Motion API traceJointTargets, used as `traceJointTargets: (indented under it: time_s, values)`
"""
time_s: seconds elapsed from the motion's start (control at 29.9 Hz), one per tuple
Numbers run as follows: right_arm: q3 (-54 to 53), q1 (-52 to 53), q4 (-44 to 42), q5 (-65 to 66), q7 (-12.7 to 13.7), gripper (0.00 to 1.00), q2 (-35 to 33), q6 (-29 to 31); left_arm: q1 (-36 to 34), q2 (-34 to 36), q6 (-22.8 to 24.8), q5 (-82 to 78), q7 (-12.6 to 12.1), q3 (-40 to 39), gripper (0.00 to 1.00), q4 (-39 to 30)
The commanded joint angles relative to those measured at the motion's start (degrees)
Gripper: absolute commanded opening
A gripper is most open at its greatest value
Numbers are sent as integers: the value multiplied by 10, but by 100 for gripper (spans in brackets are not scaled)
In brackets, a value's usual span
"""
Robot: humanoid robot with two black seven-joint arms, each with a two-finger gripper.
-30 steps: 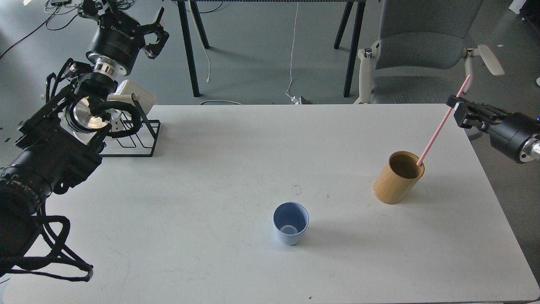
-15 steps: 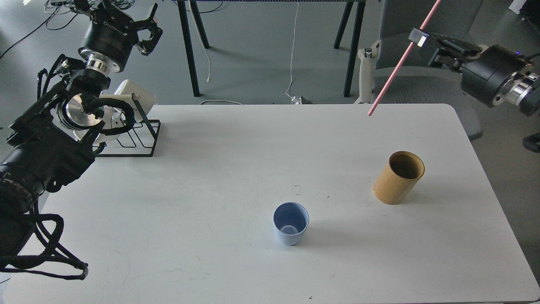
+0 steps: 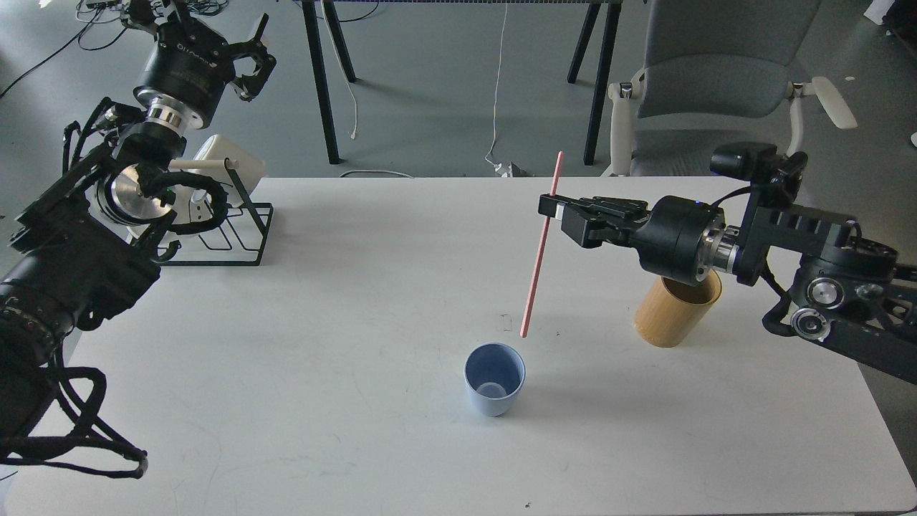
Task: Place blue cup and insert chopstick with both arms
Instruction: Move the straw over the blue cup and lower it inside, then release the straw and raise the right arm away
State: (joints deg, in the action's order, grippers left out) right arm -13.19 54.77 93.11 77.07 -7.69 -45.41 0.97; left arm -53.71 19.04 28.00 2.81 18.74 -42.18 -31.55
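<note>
- Blue cup (image 3: 494,378): stands upright and empty on the white table (image 3: 358,358), near the front centre, mouth open upward. No gripper is touching it, so I judge the placing part of the task complete.
- Chopstick (image 3: 541,244): a single pink stick, held nearly vertical with a slight lean, its lower tip hanging above the table just behind and to the right of the cup's rim. The tip is not inside the cup.
- Right gripper (image 3: 550,208): clenched on the chopstick at a point in the stick's upper part, with a short length standing above the jaws. The right arm reaches in from the right edge, crossing in front of the bamboo cylinder (image 3: 666,315).
- Left gripper (image 3: 247,54): raised at the far left, well apart from the cup, with its fingers spread and nothing between them. It sits above a black wire rack (image 3: 236,236) holding a white mug (image 3: 222,161).
- Step in hand: insertion of the chopstick, at the alignment stage.
- Next move, as judged: the tip needs a small shift toward the camera and slightly left to sit over the cup's mouth, then a straight descent before release.
- Risk: the cup looks light and is unsupported, so a tip striking the rim could tip or push it.
- Writing: white lettering runs across the left gripper's black body; it is too small and angled to read reliably. No other brand or label is legible.
</note>
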Motion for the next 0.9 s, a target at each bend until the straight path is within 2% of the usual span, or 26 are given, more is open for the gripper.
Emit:
traceJointTargets:
  time_s: [0.0,0.27,0.5,0.87]
  values:
    - [15,-1,0,2,-1,0,13,0,1,-2,0,0,1,0,100,0]
    - [33,-7,-39,1,-1,1,59,0,2,-4,0,0,1,0,100,0]
    - [43,-8,-82,0,0,0,130,0,3,-3,0,0,2,0,100,0]
    - [54,-17,-93,1,-2,2,132,0,3,-3,0,0,2,-1,100,7]
